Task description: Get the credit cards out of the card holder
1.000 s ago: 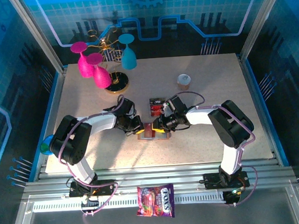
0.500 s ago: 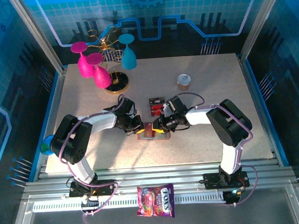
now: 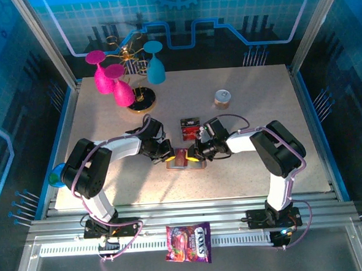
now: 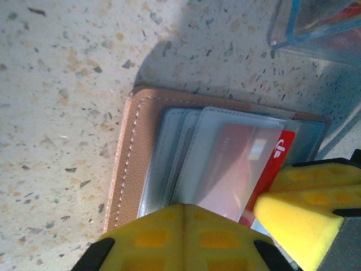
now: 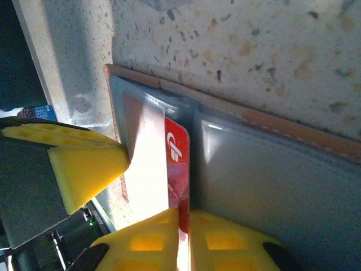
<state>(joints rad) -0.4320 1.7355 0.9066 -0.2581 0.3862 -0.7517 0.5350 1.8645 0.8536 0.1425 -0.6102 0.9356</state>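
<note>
On the speckled table (image 3: 261,137), at centre, the card holder (image 3: 184,162) is laid open, a red credit card (image 5: 176,147) lodged in its clear pocket (image 4: 225,141). The right gripper (image 3: 196,153), at its 3 o'clock, is parted. Whether the left gripper (image 3: 169,156), at 9 o'clock, grips anything cannot be told.

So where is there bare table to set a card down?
Bare table: the front strip between wallet and near edge, and the right side past the right arm. Crowded: the middle, with left gripper and right gripper at the wallet, cards just behind; glasses at rear left.
</note>
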